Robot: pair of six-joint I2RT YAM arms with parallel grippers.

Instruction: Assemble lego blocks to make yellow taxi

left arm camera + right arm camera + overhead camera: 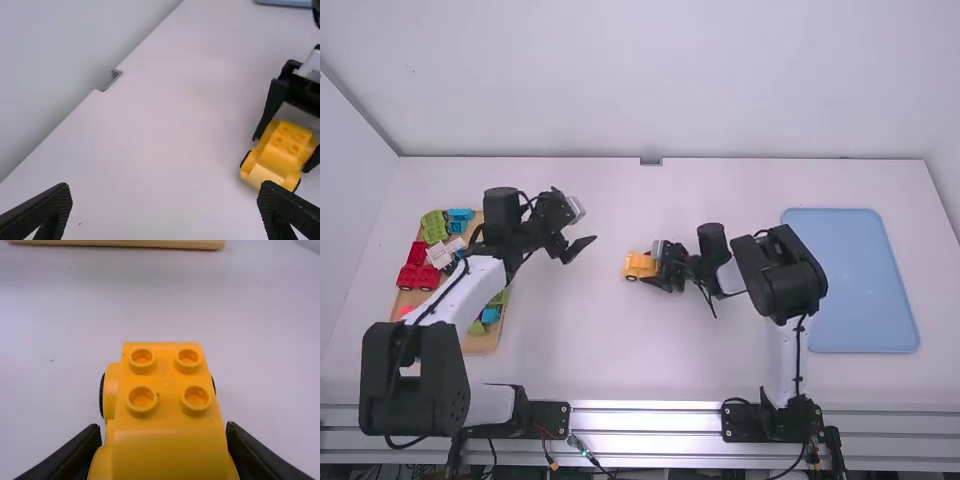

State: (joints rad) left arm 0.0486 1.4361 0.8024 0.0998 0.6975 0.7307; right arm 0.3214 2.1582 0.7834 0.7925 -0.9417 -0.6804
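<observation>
The yellow toy car (636, 266) stands upright on the table near the middle, with my right gripper (654, 270) shut on its sides. In the right wrist view, the car (167, 390), topped with several studs, sits between the fingers of that gripper (162, 435). My left gripper (578, 238) is open above the table, left of the car and apart from it. Its own wrist view has the fingers of this gripper (165, 192) wide apart with nothing between them, and the car (280, 150) farther off, held by the other gripper.
A wooden tray (482, 343) with red (418, 276), green (435, 226), blue (460, 218) and white blocks (441, 254) lies at the left, partly under the left arm. The blue tray (855, 280) lies at the right, beyond the right arm.
</observation>
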